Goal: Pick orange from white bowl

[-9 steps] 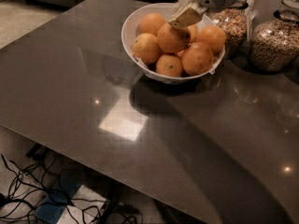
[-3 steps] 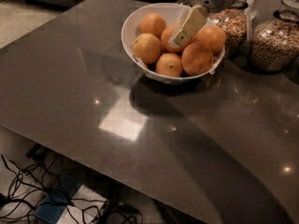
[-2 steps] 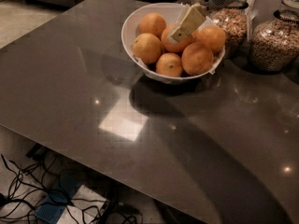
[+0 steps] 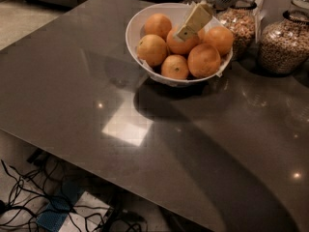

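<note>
A white bowl [image 4: 130, 36] is seen standing on the far part of a dark grey table [image 4: 72, 91]. Six oranges [image 4: 203, 60] are counted in it, heaped closely together. The gripper [image 4: 191, 23] is held over the bowl's middle, slanting down from the upper edge, and its cream tip is seen in front of the central orange [image 4: 176, 45], which is wedged among the others; contact cannot be confirmed. The gripper is open. Two glass jars of grain are set to the right of the bowl: the nearer jar [image 4: 240, 28] just beside its rim, the farther jar [image 4: 284, 45] further right. Tangled cables [image 4: 29, 202] are seen on the floor below the table's near edge.
</note>
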You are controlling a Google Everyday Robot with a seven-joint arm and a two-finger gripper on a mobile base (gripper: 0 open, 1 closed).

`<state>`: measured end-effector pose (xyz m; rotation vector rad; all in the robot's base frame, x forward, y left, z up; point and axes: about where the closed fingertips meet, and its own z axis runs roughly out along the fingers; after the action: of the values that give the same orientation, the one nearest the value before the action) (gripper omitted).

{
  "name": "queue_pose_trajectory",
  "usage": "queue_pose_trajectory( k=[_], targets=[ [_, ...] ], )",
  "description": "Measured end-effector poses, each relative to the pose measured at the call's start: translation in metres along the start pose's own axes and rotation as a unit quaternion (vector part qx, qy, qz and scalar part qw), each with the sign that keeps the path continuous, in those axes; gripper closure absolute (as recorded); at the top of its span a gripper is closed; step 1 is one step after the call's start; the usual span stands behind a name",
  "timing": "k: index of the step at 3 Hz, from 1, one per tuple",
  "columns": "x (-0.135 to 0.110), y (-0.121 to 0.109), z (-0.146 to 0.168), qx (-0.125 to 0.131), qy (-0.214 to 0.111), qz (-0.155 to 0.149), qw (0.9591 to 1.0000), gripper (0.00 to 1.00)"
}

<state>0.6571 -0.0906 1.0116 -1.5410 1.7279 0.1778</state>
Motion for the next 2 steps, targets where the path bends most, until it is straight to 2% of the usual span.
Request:
queue_pose_trajectory(
  k=[2],
  targets=[
    [0.0152,-0.0053,0.006,-0.002,0.018,0.015,0.9997,0.32]
  ],
)
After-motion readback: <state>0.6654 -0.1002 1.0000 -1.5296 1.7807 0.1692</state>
